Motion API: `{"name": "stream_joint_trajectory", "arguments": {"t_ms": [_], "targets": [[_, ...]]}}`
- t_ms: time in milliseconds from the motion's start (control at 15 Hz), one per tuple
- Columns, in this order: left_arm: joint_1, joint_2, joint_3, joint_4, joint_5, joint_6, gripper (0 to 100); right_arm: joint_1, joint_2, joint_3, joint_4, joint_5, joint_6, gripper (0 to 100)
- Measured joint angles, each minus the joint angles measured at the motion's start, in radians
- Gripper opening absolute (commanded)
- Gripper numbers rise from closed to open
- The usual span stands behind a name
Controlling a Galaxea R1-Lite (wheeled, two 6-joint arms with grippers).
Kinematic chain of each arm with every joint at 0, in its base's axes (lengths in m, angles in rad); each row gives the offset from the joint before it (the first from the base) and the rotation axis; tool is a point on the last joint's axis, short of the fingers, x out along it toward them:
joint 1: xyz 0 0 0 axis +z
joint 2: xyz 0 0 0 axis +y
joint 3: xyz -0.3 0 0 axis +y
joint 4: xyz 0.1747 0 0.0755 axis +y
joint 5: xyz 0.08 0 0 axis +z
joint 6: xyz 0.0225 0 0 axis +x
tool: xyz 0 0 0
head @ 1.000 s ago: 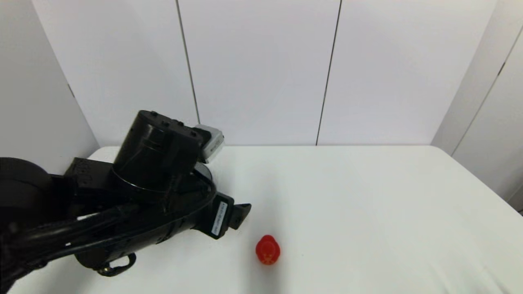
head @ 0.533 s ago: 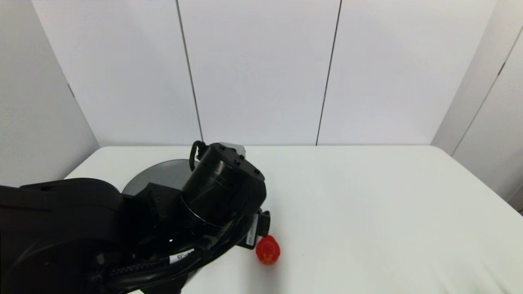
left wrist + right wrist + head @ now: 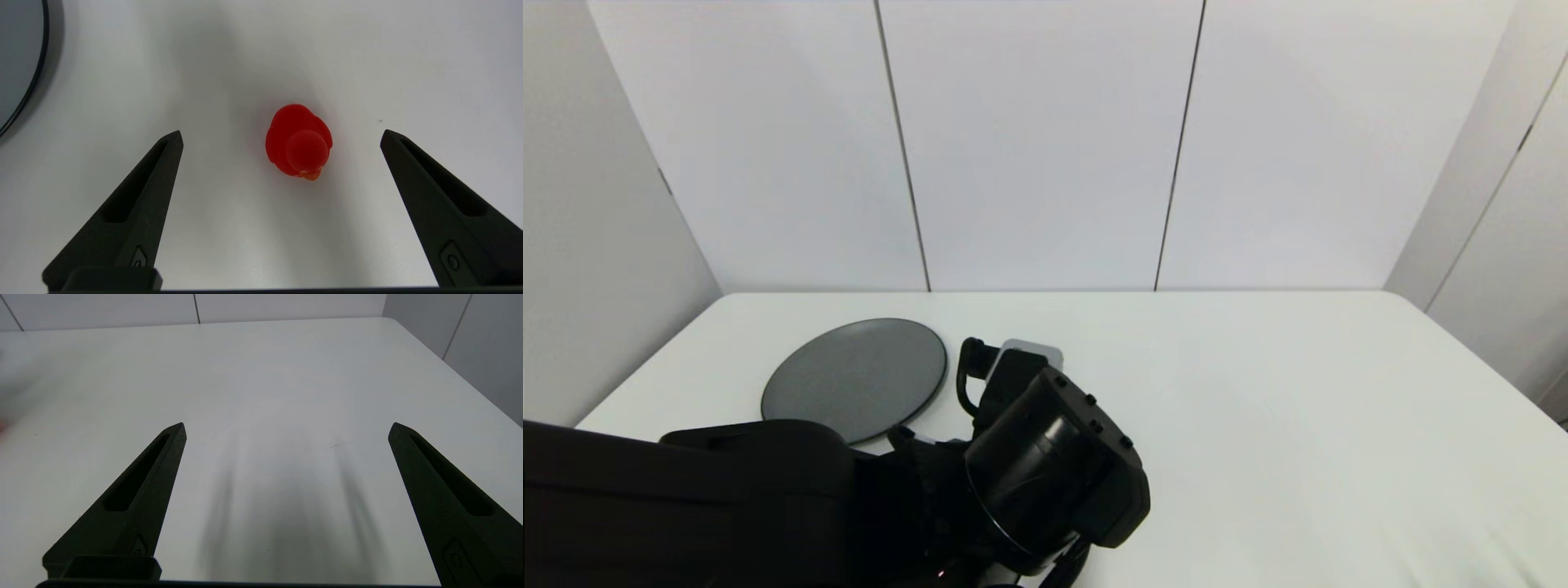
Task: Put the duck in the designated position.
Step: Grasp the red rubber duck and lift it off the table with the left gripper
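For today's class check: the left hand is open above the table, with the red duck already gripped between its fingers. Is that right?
Not quite. In the left wrist view the left hand is open, but the duck is not gripped: it sits on the table in the gap between the fingers, clear of both. The rest stands.

From my station, I see the duck (image 3: 299, 141) standing on the table (image 3: 1258, 425) between the spread fingers of the left gripper (image 3: 281, 136) — touching neither, nearer one finger than the other. The plate (image 3: 855, 378) lies on the table's left side, behind the left arm, off to one side of the duck. The right gripper (image 3: 287, 430) hangs over bare table, fingers apart.
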Motion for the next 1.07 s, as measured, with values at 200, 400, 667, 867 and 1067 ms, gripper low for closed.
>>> {"name": "stream_joint_trajectory", "arguments": {"t_ms": [200, 400, 667, 867, 1067], "targets": [[-0.003, 0.008, -0.007, 0.024, 0.026, -0.007, 100, 0.0, 0.0, 0.0, 0.0, 0.0, 0.0, 100], [-0.002, 0.021, -0.049, 0.076, 0.025, -0.071, 100, 0.0, 0.0, 0.0, 0.0, 0.0, 0.0, 100], [-0.002, 0.055, -0.161, 0.263, 0.027, -0.157, 100, 0.0, 0.0, 0.0, 0.0, 0.0, 0.0, 100], [0.0, 0.091, -0.214, 0.28, 0.024, -0.155, 100, 0.0, 0.0, 0.0, 0.0, 0.0, 0.0, 100], [0.002, 0.125, -0.248, 0.319, 0.023, -0.151, 100, 0.0, 0.0, 0.0, 0.0, 0.0, 0.0, 100]]}}
